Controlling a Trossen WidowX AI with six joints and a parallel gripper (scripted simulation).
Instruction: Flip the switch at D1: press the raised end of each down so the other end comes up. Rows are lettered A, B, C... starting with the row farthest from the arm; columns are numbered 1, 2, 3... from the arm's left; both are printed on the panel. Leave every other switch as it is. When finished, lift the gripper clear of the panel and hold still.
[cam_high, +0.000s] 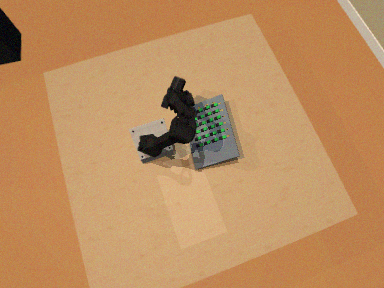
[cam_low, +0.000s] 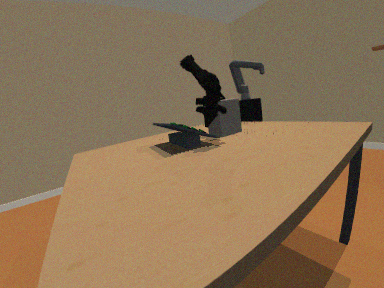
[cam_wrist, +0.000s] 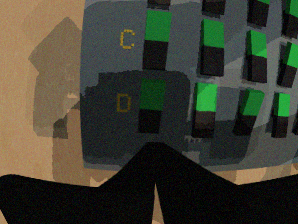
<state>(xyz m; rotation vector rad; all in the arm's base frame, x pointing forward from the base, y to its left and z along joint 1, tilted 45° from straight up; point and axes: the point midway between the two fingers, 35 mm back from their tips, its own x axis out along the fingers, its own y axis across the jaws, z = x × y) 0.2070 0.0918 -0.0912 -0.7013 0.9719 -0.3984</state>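
Note:
The switch at D1 (cam_wrist: 151, 105) is in shadow in the wrist view, just right of the printed D (cam_wrist: 123, 103). Its far half is green and its near half black; which end is raised I cannot tell. My gripper (cam_wrist: 153, 149) is shut and holds nothing. Its tips appear just on the near side of D1's black end, with a small strip of panel visible between them in the view; their height above the panel is unclear. The tilted grey panel (cam_high: 218, 156) (cam_wrist: 100, 45) stands beside the arm. In the top view the arm hides part of the panel's left side.
The switch at C1 (cam_wrist: 157, 40) lies beyond D1, and the switch at D2 (cam_wrist: 205, 110) lies to its right. More green and black switches fill the panel. The arm's pale base plate (cam_high: 150, 126) is beside the panel. The arm's shadow falls across the panel.

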